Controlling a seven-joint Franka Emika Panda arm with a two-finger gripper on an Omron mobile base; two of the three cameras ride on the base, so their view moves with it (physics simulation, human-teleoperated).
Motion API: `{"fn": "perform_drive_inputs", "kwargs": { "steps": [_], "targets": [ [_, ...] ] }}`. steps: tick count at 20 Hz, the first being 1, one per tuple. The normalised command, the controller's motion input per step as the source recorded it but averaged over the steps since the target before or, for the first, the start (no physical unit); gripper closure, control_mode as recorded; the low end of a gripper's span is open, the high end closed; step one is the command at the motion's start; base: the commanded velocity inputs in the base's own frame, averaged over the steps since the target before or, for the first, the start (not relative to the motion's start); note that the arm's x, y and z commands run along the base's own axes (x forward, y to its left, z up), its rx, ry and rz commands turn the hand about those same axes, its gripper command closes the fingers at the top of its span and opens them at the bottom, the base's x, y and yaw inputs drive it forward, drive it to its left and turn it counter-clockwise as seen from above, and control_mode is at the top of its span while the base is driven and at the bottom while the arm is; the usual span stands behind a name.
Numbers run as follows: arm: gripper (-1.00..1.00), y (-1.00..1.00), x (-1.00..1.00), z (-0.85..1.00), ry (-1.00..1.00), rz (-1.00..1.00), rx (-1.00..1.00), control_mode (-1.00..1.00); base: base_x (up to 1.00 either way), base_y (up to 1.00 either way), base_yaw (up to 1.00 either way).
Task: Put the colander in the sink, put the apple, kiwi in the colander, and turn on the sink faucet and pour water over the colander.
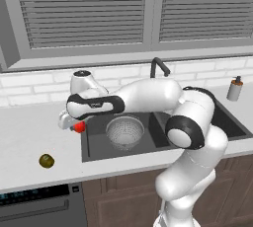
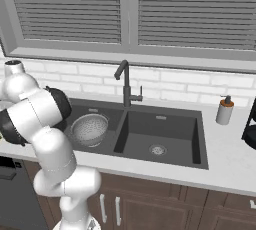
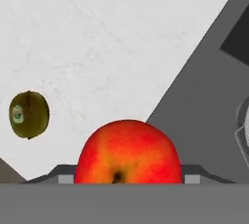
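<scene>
**A:** Your fingers point(image 1: 74, 126) sit tight around the apple point(image 1: 79, 127). In the hand view the red fruit fills the space right at the fingertip line, so I judge it gripped, with the gap no wider than the apple itself. It hangs over the worktop point(image 1: 29, 132) just at the sink's left edge.

**B:** So where does that leave you in the task?

**A:** The colander point(image 1: 124, 131) already rests in the left basin of the sink point(image 2: 195, 139), so count that step done. The apple is in transit, not yet in the bowl. The kiwi point(image 1: 46, 161) lies on the worktop at about 8 o'clock from your hand, well apart from the sink. The sink faucet point(image 2: 125, 85) stands behind the divider between the basins and I see no water running. So you have both fruits to place, then the lever and the pour.

**B:** Anything about surfaces you should mind?

**A:** The apple is glossy and round, red shading to yellow, stem dimple facing the camera; I'd expect it to be slippery. The kiwi is dull olive-brown and oval, with a small sticker. The colander is perforated silver metal with a rim, the sink matte dark grey, and the worktop pale and faintly speckled.
</scene>
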Motion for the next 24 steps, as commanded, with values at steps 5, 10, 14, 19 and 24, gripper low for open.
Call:
{"fn": "perform_drive_inputs", "kwargs": {
  "steps": [5,10,14,19,24],
  "targets": [
    [1.0,-0.6,0.47,0.06,0.09,-0.12,-0.29,-1.0,0.0,0.0,0.0],
    [1.0,-0.61,0.58,0.0,0.14,-0.15,-0.31,-1.0,0.0,0.0,0.0],
    [1.0,-0.79,0.62,-0.09,0.07,-0.07,-0.09,-1.0,0.0,0.0,0.0],
    [1.0,-0.63,0.6,-0.14,0.01,0.0,0.0,-1.0,0.0,0.0,0.0],
    [1.0,-0.28,0.3,-0.38,0.0,0.0,0.06,-1.0,0.0,0.0,0.0]
  ]
}}
